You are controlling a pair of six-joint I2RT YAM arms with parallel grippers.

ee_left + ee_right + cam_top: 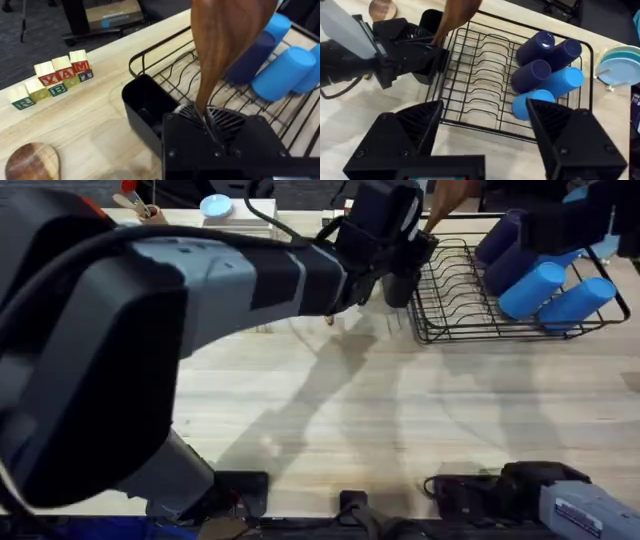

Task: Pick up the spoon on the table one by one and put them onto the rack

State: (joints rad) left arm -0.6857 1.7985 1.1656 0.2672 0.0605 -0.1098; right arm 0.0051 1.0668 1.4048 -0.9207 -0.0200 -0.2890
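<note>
Left gripper (207, 117) clamps one spoon (225, 40) over the caddy (145, 107), right gripper (482, 130) wide open above the cups; second spoon (31, 161) waits on the table (95, 125).

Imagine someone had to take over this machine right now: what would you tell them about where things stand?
Left gripper: shut on one wooden spoon, bowl end up, held over the black cutlery caddy at the end of the wire rack.
Right gripper: open, holding nothing, hanging above the cup end of the rack.
Second wooden spoon: lying on the table beside the caddy.
Done: first spoon picked up and carried to the rack.
Left: release it into the rack, then fetch the second spoon.
</note>
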